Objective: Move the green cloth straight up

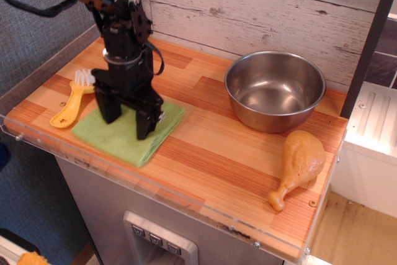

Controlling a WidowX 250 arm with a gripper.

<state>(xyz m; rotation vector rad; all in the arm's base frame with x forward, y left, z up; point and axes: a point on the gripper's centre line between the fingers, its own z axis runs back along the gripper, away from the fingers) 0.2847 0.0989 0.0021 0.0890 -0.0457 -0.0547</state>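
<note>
The green cloth (118, 138) lies flat on the wooden counter (205, 153) near its front left corner, a light-green folded square. My black gripper (128, 120) stands upright on the cloth with its two fingers spread apart. Both fingertips (144, 130) press down on the fabric, one near the cloth's left part and one near its right edge. Nothing is held between the fingers. The arm hides the back part of the cloth.
A yellow brush (71, 99) lies just left of the cloth. A steel bowl (274, 89) stands at the back right. A toy chicken drumstick (299, 164) lies in front of the bowl near the right edge. A wooden wall runs behind the counter.
</note>
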